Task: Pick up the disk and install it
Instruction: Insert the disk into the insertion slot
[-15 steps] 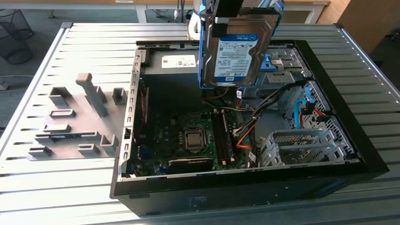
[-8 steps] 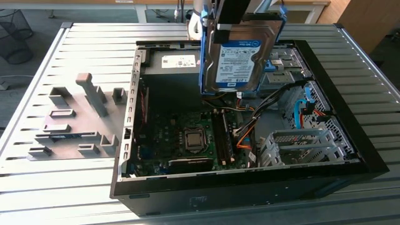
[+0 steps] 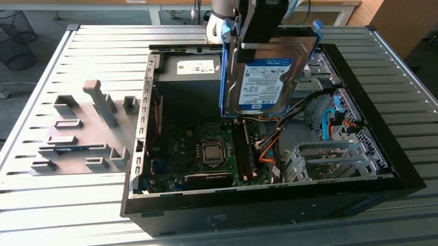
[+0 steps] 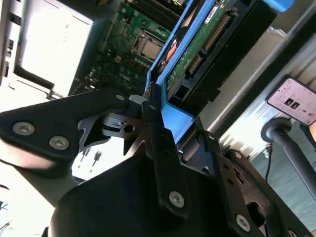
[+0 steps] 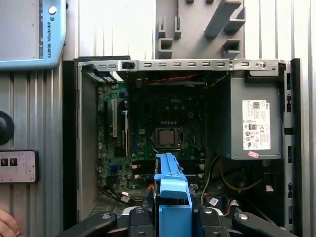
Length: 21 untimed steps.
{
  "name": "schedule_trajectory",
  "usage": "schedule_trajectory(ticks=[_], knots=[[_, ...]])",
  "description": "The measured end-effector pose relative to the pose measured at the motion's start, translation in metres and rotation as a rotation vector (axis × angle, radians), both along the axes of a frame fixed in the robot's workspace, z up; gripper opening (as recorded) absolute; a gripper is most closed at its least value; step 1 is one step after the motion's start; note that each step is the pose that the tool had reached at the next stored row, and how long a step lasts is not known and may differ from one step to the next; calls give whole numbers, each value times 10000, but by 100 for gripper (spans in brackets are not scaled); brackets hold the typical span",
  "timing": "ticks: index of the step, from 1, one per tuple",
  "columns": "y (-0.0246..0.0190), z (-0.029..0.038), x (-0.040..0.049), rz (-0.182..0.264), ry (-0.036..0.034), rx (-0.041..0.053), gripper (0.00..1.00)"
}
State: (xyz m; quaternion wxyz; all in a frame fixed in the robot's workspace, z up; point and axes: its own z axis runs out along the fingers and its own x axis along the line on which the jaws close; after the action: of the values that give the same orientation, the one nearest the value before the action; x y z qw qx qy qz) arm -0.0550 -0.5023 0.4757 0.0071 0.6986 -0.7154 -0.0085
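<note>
Pincer closed tight on the disk — we see it hanging upright above the open computer case on the slatted table.

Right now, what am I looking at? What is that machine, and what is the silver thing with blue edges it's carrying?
It is a robot arm, and at its end is a gripper with fingers for grabbing things. One picture is taken from off the arm and sees the whole scene. The other two come from cameras riding near the arm's wrist.

On the slatted metal table lies an open computer case. Inside it you can see the green motherboard and a grey power supply. At the exterior view's left sits a grey holder plate.

The fingers are closed on the disk, a silver hard drive in blue rails. It is held in the air above the open case.
</note>
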Motion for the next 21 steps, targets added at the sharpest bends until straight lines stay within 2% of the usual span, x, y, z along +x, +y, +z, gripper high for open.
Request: schedule_trajectory(ticks=[3, 5, 10, 13, 14, 17, 21], knots=[[-106, -5, 2, 0, 0, 0, 36], [-143, -10, 26, -1, 0, -2, 36], [-169, -19, 224, 0, 0, -4, 36], [-193, -25, 255, 0, 0, -9, 36], [-213, -27, 257, 0, 0, -11, 36], [-301, -32, 257, 0, 0, -13, 36], [-449, -44, 260, 0, -1, -13, 36]])
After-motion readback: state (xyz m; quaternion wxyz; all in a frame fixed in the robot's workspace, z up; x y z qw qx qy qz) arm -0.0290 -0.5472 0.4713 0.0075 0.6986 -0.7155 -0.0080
